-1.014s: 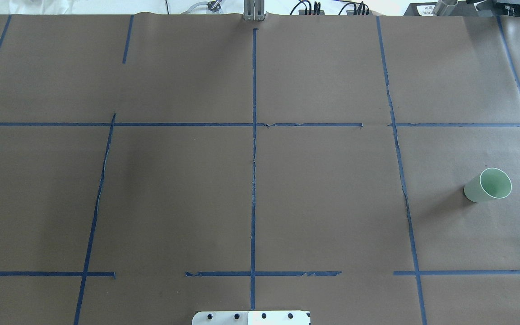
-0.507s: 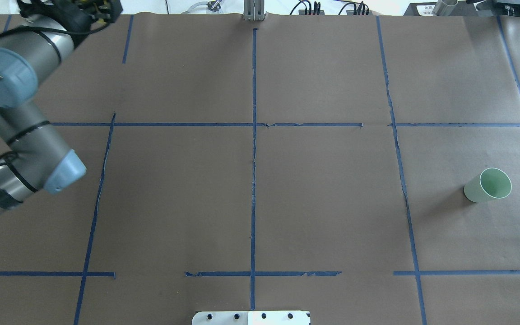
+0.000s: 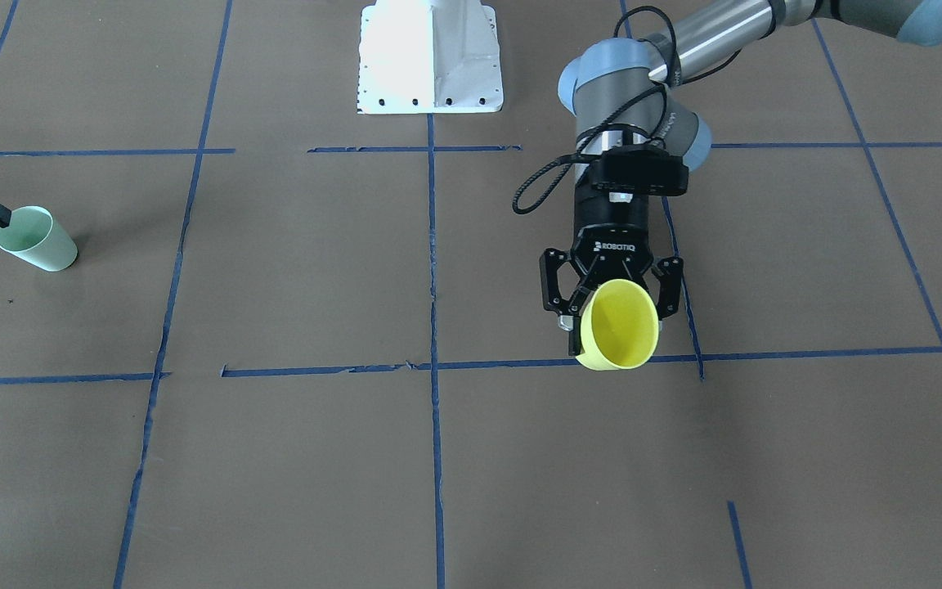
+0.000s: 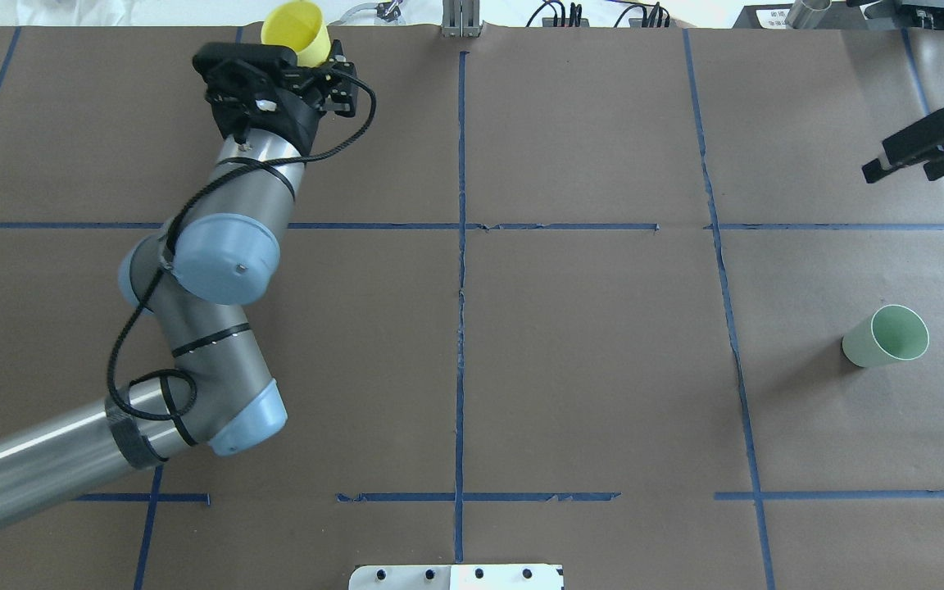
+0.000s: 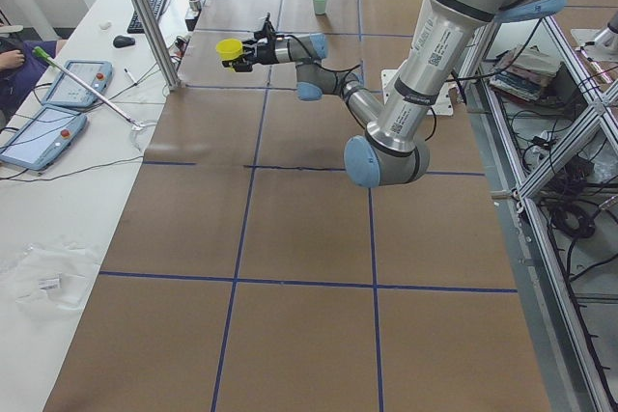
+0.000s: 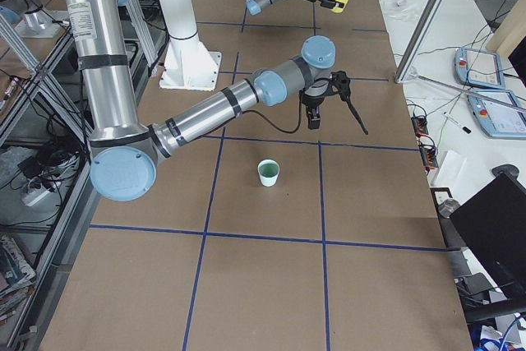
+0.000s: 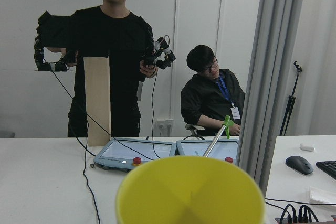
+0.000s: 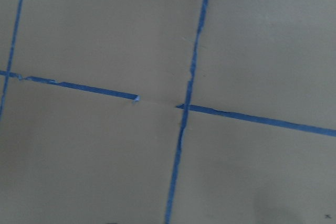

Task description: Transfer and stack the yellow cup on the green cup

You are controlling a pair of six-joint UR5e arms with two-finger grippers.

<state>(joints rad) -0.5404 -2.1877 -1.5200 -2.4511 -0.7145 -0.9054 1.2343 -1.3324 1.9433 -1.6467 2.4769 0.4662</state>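
Two newcomers: the left pincer [image 3: 614,319] grips the yellow cup [image 3: 620,331] at far left, while the right pincer [image 4: 898,174] hangs open at far right. The green cup [image 4: 886,337] hasn't moved.

Blue tape lines [image 4: 461,328] grid the brown tabletop [image 4: 587,369]. Beyond its far edge are a standing man [image 7: 107,66], a seated man [image 7: 207,95], two control pads [image 7: 131,154] and a mouse [image 7: 299,164].
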